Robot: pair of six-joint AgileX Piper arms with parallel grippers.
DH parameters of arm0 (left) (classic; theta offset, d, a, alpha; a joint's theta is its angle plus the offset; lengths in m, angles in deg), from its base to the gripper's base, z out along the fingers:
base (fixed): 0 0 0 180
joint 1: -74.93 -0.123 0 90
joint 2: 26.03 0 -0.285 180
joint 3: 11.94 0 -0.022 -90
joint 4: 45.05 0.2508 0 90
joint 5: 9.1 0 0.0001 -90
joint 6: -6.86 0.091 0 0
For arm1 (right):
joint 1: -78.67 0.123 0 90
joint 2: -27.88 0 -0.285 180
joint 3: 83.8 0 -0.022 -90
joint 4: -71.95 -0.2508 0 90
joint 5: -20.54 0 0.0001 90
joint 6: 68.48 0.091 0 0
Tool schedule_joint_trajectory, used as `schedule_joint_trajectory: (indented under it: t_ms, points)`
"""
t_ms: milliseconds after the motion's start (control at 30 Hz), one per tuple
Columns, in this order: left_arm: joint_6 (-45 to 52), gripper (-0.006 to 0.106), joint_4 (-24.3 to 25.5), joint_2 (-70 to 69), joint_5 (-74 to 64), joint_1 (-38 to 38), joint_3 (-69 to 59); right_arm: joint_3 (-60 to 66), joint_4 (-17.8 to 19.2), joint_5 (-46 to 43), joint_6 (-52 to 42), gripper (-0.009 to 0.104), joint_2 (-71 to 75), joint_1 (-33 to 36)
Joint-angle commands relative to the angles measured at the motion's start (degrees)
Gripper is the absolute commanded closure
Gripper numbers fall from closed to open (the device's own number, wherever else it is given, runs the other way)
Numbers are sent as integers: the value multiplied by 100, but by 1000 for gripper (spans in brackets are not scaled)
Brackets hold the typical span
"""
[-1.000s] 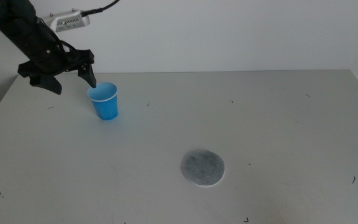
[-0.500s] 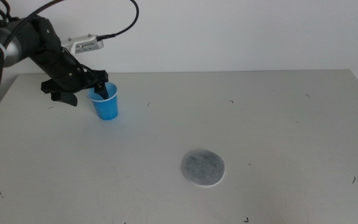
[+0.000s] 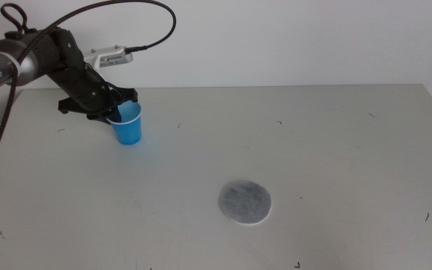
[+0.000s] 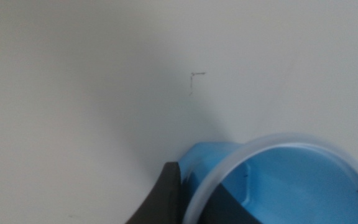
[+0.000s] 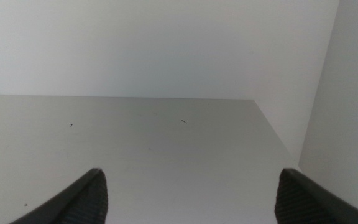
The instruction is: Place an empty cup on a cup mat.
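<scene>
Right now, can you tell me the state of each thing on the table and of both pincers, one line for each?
cup: upright on the table, empty, apart from the mat.
mat: flat on the table, nothing on it.
left pincer: at the cup's rim, one jaw outside the wall, one inside; grip not clear.
right pincer: open, holds nothing, waits out of the middle view.

Lab: bare grey table (image 3: 336, 150), white wall (image 3: 291, 37)
</scene>
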State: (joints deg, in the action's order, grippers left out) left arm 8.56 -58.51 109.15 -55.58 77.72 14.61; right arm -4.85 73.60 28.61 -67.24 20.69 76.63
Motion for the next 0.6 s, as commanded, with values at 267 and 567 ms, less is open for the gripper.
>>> schedule_joint_trajectory:
  t_ms: [267,567]
  points:
    - [45,100,-118,-1043,-415,22,152,-48,79,-429,-29,1,149,3]
    - [-243,100,-65,-2786,-747,306,-822,-48,79,-429,-29,1,149,3]
